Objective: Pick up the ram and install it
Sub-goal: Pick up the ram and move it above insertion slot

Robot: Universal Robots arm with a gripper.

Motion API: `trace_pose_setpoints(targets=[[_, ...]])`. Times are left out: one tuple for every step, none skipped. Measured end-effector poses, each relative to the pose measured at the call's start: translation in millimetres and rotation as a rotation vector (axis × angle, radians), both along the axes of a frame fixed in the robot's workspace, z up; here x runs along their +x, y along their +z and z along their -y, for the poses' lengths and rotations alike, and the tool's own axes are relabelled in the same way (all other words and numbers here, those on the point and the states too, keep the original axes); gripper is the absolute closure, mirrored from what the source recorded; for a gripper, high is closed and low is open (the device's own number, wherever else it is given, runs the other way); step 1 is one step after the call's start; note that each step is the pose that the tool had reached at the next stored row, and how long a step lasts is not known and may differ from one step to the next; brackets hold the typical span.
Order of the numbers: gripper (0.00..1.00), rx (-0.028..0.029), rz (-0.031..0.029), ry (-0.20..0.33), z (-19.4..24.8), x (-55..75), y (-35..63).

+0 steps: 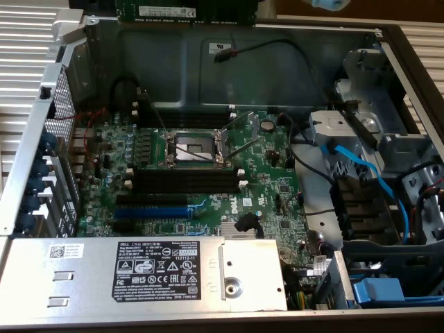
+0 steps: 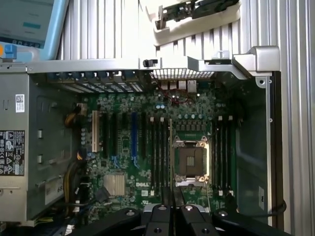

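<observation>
The ram (image 1: 159,10), a green stick with a white label strip, hangs at the top edge of the exterior view, above the far wall of the open computer case. In the wrist view I see the ram (image 2: 171,147) edge-on as a thin line running out from between the black fingers of my gripper (image 2: 172,209), which is shut on it. It hovers high over the green motherboard (image 1: 270,180). The black memory slots (image 1: 184,179) lie beside the CPU socket (image 1: 194,147); in the wrist view one bank of slots (image 2: 157,152) flanks the socket and a second bank (image 2: 221,152) lies on its other side.
A blue expansion slot (image 1: 149,208) lies beside the memory slots. The silver power supply (image 1: 139,270) with its label fills the near side of the case. A drive cage (image 1: 361,125) with blue cables (image 1: 361,166) stands at the exterior view's right. Metal case walls (image 1: 41,139) ring the board.
</observation>
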State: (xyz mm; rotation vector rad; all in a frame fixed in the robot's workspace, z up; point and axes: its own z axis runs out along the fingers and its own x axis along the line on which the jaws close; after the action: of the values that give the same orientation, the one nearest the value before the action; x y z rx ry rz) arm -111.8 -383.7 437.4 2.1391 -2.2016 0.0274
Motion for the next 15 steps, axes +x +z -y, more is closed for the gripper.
trace_pose_setpoints(targets=[[0.88,0.0011,-0.0001,0.000,0.1,0.0,-1.1],[0.88,0.0021,-0.0001,0.000,0.1,0.0,-2.1],[0.88,0.0034,-0.0001,0.000,0.2,0.0,-3.2],[0.88,0.0052,0.0002,0.000,0.3,0.0,-4.3],[0.88,0.0074,0.0008,0.000,0.3,-0.1,-5.4],[0.88,0.0094,0.0022,0.000,0.4,-0.6,-6.5],[0.88,0.0112,0.0038,0.000,0.5,-1.4,-7.5],[0.88,0.0130,0.0049,0.000,0.8,-2.6,-8.7],[0.88,0.0151,0.0063,0.000,1.1,-4.1,-9.7],[0.88,0.0173,0.0070,0.000,1.4,-4.8,-10.8],[0.88,0.0185,0.0069,0.000,1.5,-4.8,-11.1],[0.88,0.0184,0.0061,0.000,1.5,-4.7,-11.1],[0.88,0.0185,0.0061,0.000,1.5,-4.8,-11.1],[0.88,0.0185,0.0060,0.000,1.5,-4.8,-11.1],[0.88,0.0186,0.0061,0.000,1.5,-4.8,-11.1]])
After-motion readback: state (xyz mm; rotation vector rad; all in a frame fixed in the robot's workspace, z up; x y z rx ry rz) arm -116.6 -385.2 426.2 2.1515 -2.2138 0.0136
